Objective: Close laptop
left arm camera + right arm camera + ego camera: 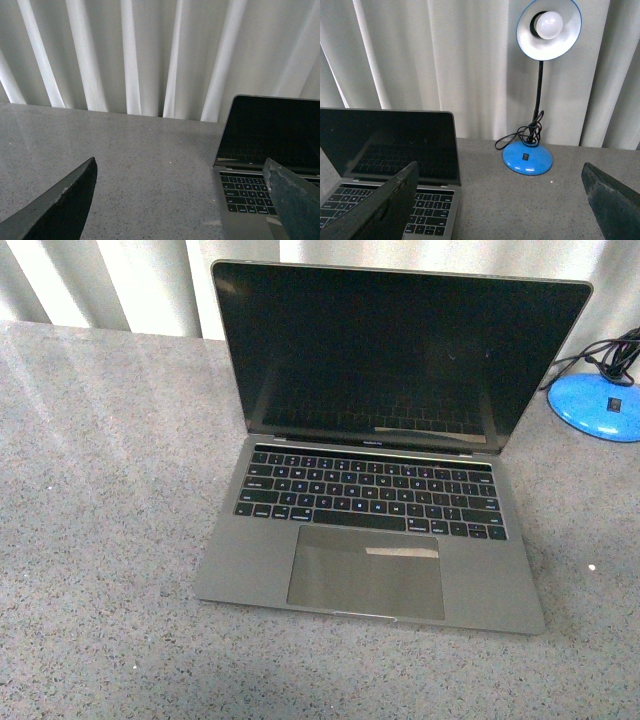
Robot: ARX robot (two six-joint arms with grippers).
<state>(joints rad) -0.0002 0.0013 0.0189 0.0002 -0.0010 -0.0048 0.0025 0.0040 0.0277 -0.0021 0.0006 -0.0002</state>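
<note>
Presently open, screen dark: laptop (370,490). Spread wide near laptop: L gripper (179,165), R gripper (500,167). Blue lamp (527,159) at laptop's right.

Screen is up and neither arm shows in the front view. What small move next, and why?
Probably bring the right pincer up to the top of the lid: the laptop stands open, and neither that pincer nor the left pincer, both open, touches it.

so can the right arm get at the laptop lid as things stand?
Probably yes. The right end effector is open and empty, the laptop stands open ahead of it, and nothing lies between them. The lamp sits off to one side, clear of the lid.
</note>
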